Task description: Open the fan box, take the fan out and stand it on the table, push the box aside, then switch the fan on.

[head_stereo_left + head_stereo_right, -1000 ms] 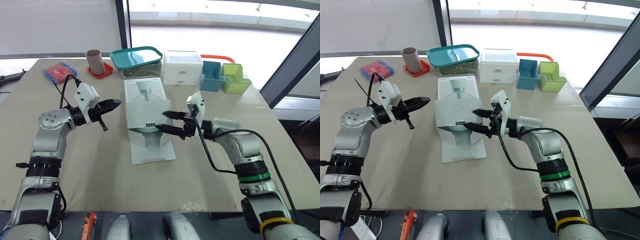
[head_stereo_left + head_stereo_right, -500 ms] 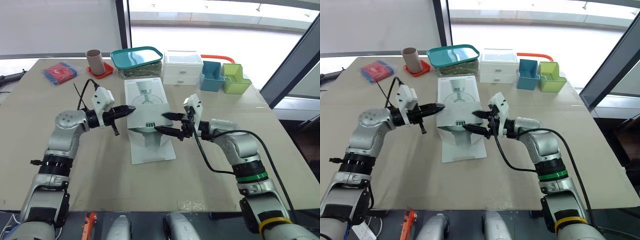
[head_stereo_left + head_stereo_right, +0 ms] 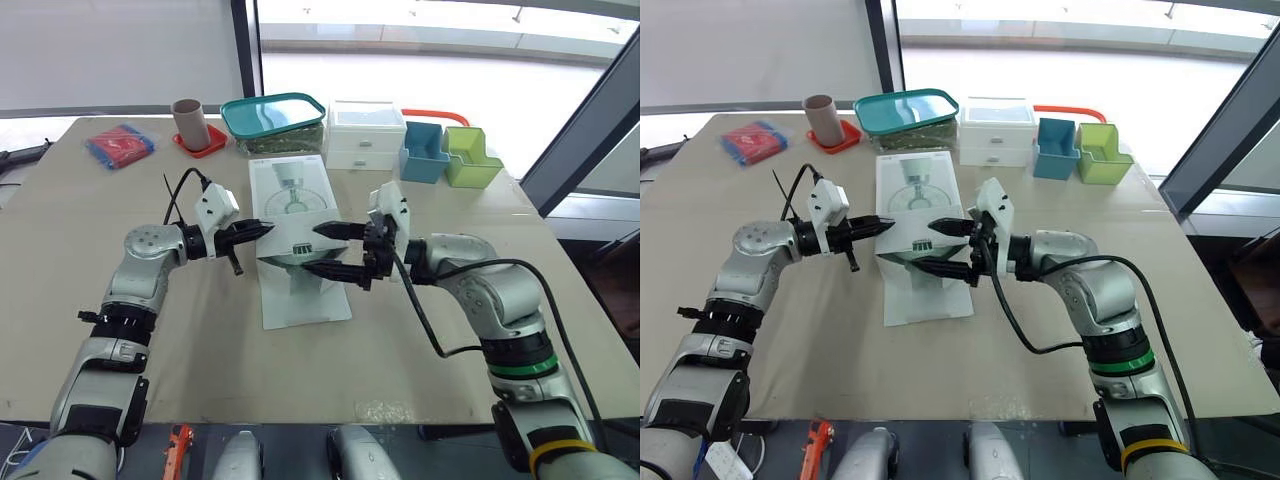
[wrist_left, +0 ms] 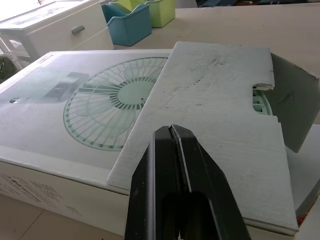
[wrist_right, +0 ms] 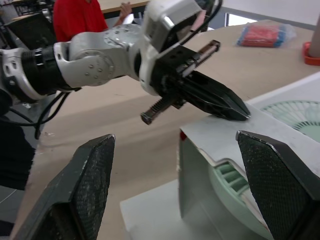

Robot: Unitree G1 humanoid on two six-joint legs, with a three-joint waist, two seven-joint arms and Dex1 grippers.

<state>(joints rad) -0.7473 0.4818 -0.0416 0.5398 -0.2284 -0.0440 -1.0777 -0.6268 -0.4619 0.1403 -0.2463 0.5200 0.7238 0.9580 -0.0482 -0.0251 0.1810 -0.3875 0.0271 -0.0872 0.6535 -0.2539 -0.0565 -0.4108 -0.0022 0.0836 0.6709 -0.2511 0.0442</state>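
The white fan box (image 3: 288, 190) lies flat mid-table, a fan pictured on its lid. Its near-end flap (image 3: 296, 236) is lifted, and the pale green fan (image 5: 235, 182) shows inside the opening. My left gripper (image 3: 262, 228) is shut, its tip resting on the flap's left edge (image 4: 172, 129). My right gripper (image 3: 324, 250) is open at the box's right side, one finger above the flap and the other low beside the opening. In the right wrist view, its fingertips (image 5: 102, 145) stand wide apart before the left gripper (image 5: 227, 106).
Along the far edge stand a red packet (image 3: 120, 145), a brown cup on a red coaster (image 3: 190, 122), a teal-lidded container (image 3: 273, 118), a white drawer unit (image 3: 365, 132), a blue bin (image 3: 422, 150) and a green bin (image 3: 470, 157). A person in red (image 5: 75, 15) sits beyond the table.
My left gripper has swung right from open table to the flap's left edge. My right gripper has spread its fingers wider around the box's open end.
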